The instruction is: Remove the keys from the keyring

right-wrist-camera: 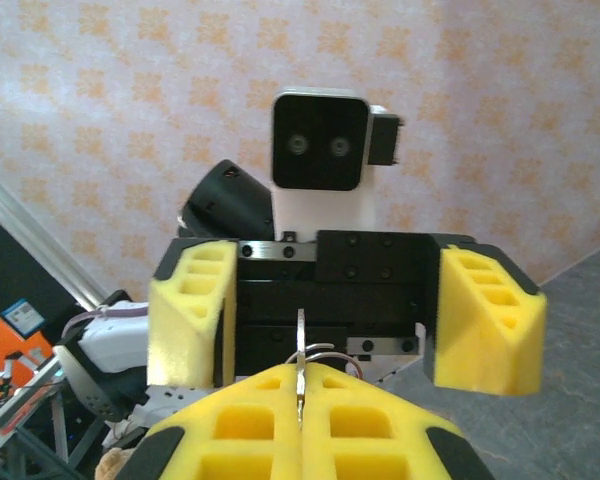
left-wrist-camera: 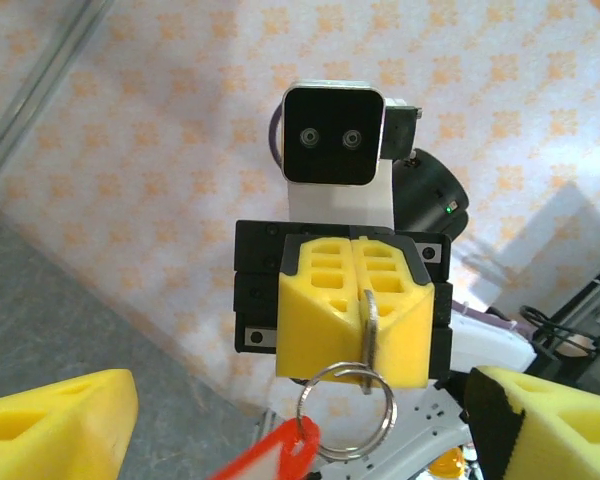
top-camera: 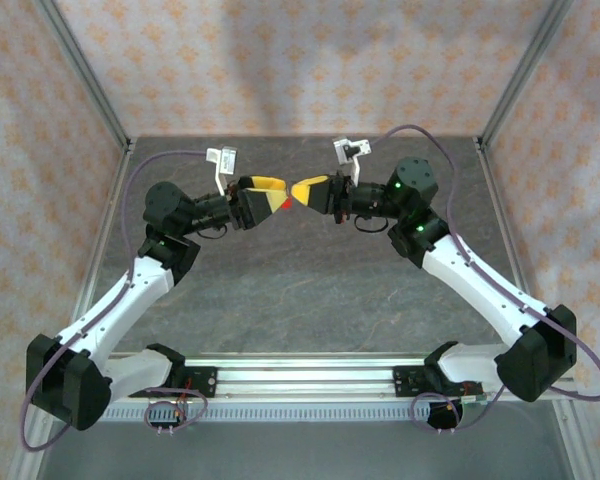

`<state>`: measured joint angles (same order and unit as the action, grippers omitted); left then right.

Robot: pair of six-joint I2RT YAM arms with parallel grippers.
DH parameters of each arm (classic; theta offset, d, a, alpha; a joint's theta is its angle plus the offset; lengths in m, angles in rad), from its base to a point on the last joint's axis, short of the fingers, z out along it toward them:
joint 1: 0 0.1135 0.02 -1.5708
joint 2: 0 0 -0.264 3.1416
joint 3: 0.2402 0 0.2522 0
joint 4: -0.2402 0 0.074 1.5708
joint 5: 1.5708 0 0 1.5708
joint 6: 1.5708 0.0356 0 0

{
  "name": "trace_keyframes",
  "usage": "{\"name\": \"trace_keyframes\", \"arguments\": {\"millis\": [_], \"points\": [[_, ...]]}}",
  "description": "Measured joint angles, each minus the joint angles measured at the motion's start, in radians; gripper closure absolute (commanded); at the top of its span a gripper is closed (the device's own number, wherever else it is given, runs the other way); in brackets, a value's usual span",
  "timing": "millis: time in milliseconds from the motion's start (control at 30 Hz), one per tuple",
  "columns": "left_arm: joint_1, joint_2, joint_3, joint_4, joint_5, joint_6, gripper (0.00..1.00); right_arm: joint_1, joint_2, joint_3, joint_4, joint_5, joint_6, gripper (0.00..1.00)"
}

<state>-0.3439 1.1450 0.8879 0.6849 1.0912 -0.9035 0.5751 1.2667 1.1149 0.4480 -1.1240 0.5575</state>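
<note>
My right gripper [right-wrist-camera: 300,388] is shut on a flat metal key [right-wrist-camera: 300,360], whose blade stands edge-on between the yellow pads. In the left wrist view the same key [left-wrist-camera: 369,322] sticks out of the right gripper [left-wrist-camera: 355,300]. A silver keyring [left-wrist-camera: 348,412] hangs from it, with a red tag [left-wrist-camera: 270,455] on the ring. My left gripper [left-wrist-camera: 300,435] is open, its fingers [left-wrist-camera: 55,425] spread either side of the ring and touching nothing. Seen from above, the two grippers meet nose to nose over the table's middle, left gripper [top-camera: 270,197] and right gripper [top-camera: 305,190].
The dark grey table [top-camera: 310,300] lies below both raised arms. Patterned walls and metal frame posts [top-camera: 85,75] enclose the cell. A rail [top-camera: 310,375] carries the arm bases at the near edge.
</note>
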Motion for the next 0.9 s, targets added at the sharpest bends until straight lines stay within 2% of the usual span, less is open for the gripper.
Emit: {"name": "trace_keyframes", "arguments": {"millis": [467,700,900], "points": [[0.000,0.106,-0.001,0.368,0.063,-0.302,0.23,0.000,0.035,0.000,0.095,-0.029,0.068,1.00],[0.000,0.106,-0.001,0.406,0.085,-0.331,0.27,0.000,0.051,0.000,0.136,-0.029,0.102,1.00],[0.000,0.106,-0.001,0.406,0.098,-0.334,0.37,0.000,0.055,0.000,0.164,-0.029,0.123,1.00]]}}
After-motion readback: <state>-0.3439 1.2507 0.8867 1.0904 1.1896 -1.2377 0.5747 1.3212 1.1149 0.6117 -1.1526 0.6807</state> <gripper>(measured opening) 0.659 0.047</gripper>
